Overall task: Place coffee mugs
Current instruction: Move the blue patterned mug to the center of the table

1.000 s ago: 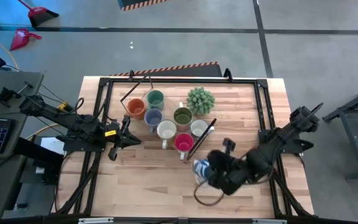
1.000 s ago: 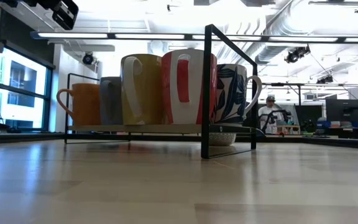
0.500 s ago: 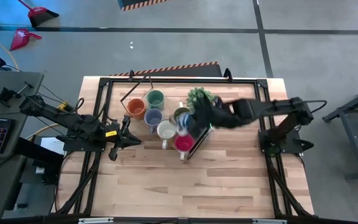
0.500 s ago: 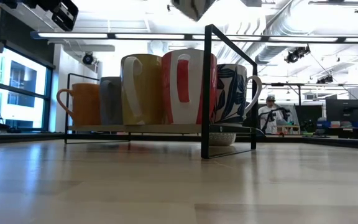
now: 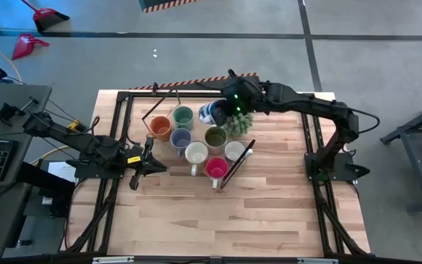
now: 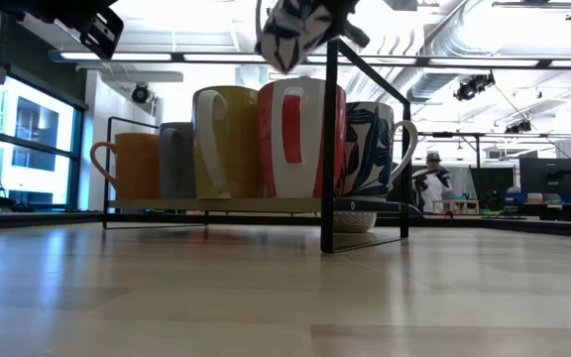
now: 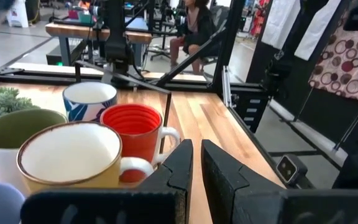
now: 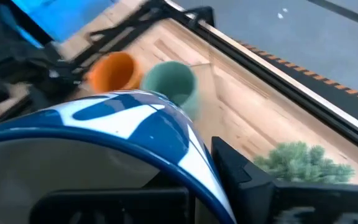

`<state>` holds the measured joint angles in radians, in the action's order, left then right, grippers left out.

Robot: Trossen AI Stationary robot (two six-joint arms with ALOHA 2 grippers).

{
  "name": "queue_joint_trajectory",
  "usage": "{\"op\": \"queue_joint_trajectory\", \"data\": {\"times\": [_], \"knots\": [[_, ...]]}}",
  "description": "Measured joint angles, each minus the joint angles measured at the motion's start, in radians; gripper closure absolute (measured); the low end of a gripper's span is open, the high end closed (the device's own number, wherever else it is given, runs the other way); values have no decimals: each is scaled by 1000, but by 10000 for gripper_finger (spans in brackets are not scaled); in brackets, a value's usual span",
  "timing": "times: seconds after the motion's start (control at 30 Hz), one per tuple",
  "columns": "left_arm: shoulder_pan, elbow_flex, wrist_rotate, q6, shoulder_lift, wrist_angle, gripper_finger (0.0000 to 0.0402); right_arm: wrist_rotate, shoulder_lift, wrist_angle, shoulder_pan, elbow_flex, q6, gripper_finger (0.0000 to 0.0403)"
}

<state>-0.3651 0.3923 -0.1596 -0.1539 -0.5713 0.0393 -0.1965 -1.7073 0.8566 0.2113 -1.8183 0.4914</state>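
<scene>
- Blue-and-white mug [image 5: 212, 112]: carried by the right gripper [image 5: 226, 110], raised above the far side of the table [image 5: 269, 213], between the green mug [image 5: 183, 116] and the potted plant [image 5: 236, 117] as seen from above. From table height it shows up high, tilted, over the rack's front post.
- Right gripper: clenched on the blue-and-white mug; its arm reaches in from the right across the far edge of the table.
- Mugs standing in the wire rack [image 5: 238, 164]: orange mug [image 5: 160, 127] at the far left, green mug just beyond it, blue-grey mug [image 5: 179, 138], olive mug [image 5: 215, 137], cream mug [image 5: 196, 152], red mug [image 5: 216, 168] nearest, and a white patterned mug [image 5: 234, 151] at the right. They stand close together, upright, openings up.
- Table-height view: orange, grey, yellow-cream, red and blue-leaf-patterned mugs show side by side on the rack's base.
- Potted plant: spiky green, at the far right of the mug group, just beside the olive mug.
- Left gripper [image 5: 149, 155]: clenched on nothing, raised above the left side of the table, pointing toward the mugs, just left of the cream mug and apart from it.
- Table: pale wood with a black frame along its edges.
- Room beyond: a seated person [image 7: 194, 28] behind the table, and a standing person [image 6: 430, 180] far off.
</scene>
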Motion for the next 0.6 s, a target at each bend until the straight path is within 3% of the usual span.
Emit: {"op": "queue_joint_trajectory", "data": {"times": [0.4, 0.6], "knots": [[0, 0, 0, -1, 0, -14, 381, 154, -88, -87, 137, 0, -32, 398], [0, 0, 0, -1, 0, -18, 381, 167, -131, -91, 155, 0, -80, 398]]}}
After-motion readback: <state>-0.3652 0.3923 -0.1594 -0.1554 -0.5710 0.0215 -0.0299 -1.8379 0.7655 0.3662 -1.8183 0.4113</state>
